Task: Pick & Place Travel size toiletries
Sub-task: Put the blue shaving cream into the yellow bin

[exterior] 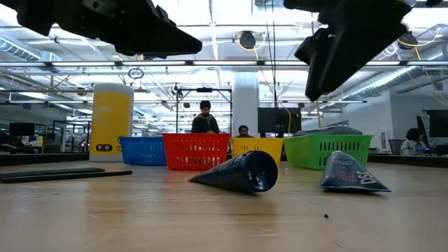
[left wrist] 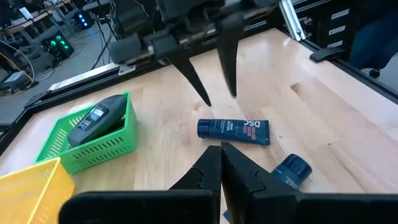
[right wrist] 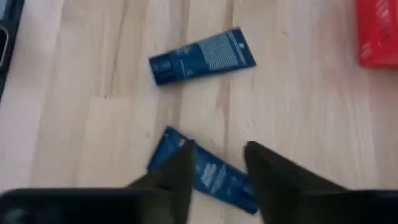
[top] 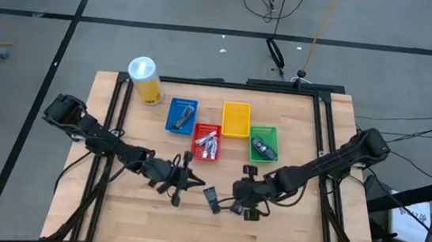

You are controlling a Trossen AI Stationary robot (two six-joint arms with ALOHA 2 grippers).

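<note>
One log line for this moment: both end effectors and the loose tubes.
left end effector: shut, holding nothing | right end effector: open above a dark blue tube | second dark blue tube: lying on table

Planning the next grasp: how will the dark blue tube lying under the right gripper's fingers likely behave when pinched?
The dark blue tube probably squashes rather than resists: it tapers to a flat crimped end. That flat body should keep it from rolling. It looks small and likely light, so the right gripper, fingers open around it, may nudge it sideways.

You have two dark blue tubes flat on bare wood, near each other, not touching.
</note>
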